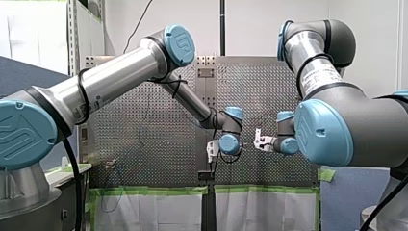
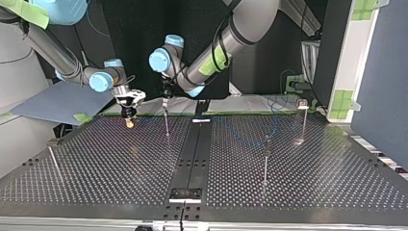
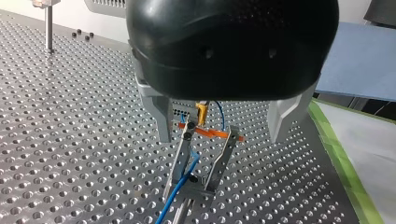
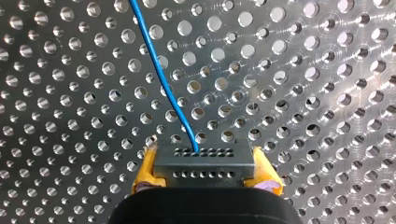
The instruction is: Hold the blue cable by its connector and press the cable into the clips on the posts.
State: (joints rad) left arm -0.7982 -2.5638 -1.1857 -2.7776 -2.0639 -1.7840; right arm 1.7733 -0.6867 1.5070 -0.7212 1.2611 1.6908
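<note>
Blue cable [image 4: 164, 81] runs out of the black connector [image 4: 203, 157], which my right gripper [image 2: 129, 122] clamps between its yellow pads [image 4: 144, 173] just above the perforated table [image 2: 308, 178], near its far edge in the top view. From there the cable leads to the first post [image 2: 166, 126], which stands just beside it, between it and the table's dark centre strip. My left gripper [image 3: 222, 137] hangs over that post with its metal fingers [image 3: 158, 116] spread wide and holding nothing. The fingers straddle the metal clip [image 3: 198, 190] without touching it. In the left wrist view the cable drops between the clip's two prongs and passes through its base, so I judge the step in hand to be seating the cable in the first clip, and it looks nearly or fully home. An orange strip [image 3: 212, 134] crosses behind the prongs; I cannot tell what it is. The next move calls for my right gripper to keep its hold on the connector and the line taut, while my left either presses down to confirm the seat or lifts clear. The cable must then go on to the other posts [image 2: 265, 161], which stand well apart across the table and look unthreaded. No containers show; the clip holds the cable, and my right gripper the connector.
</note>
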